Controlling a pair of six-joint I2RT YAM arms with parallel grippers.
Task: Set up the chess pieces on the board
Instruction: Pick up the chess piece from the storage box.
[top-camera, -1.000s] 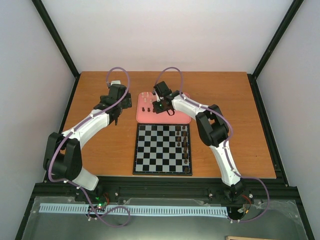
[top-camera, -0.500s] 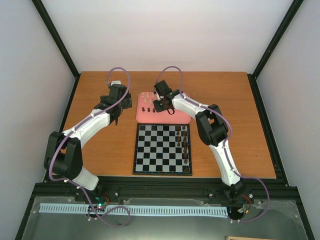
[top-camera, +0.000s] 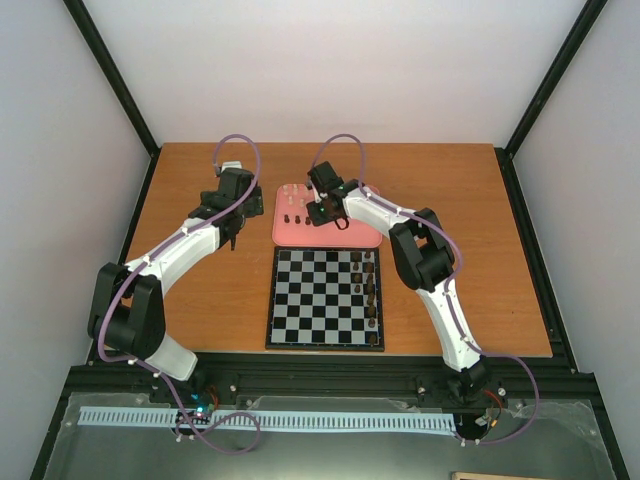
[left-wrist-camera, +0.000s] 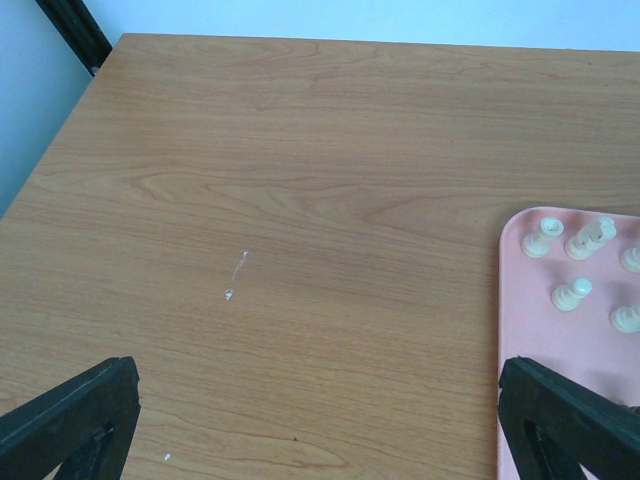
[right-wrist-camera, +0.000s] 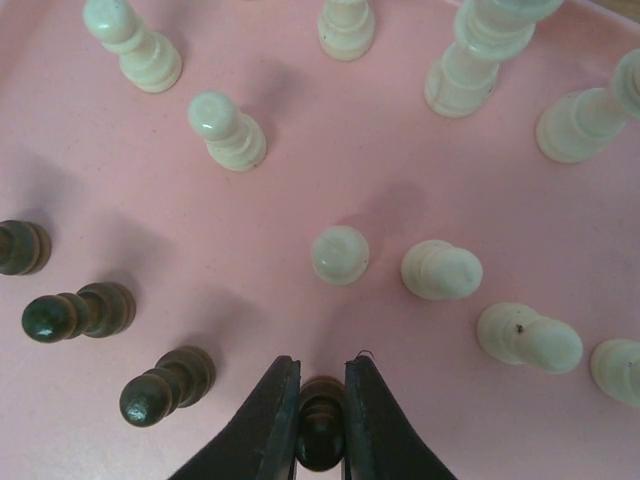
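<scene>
The board (top-camera: 325, 298) lies at the table's near middle, with several dark pieces (top-camera: 372, 290) standing along its right columns. My right gripper (right-wrist-camera: 321, 400) is low over the pink tray (right-wrist-camera: 300, 180) and shut on a dark piece (right-wrist-camera: 320, 430) that stands on the tray. Three more dark pieces (right-wrist-camera: 165, 385) stand to its left, and several cream pieces (right-wrist-camera: 340, 254) stand ahead of it. From above, the right gripper (top-camera: 318, 208) is over the tray (top-camera: 345, 235). My left gripper (top-camera: 232, 232) hovers over bare table left of the tray, its fingers (left-wrist-camera: 70, 420) wide apart and empty.
The pink tray's left edge (left-wrist-camera: 515, 330) with cream pieces (left-wrist-camera: 572, 292) shows in the left wrist view. Bare wooden table (top-camera: 200, 290) lies left of the board and right of it. A black frame post (left-wrist-camera: 70, 30) stands at the table's far left corner.
The right gripper has stayed nearly in place and closed its fingers. The left arm has not moved.
</scene>
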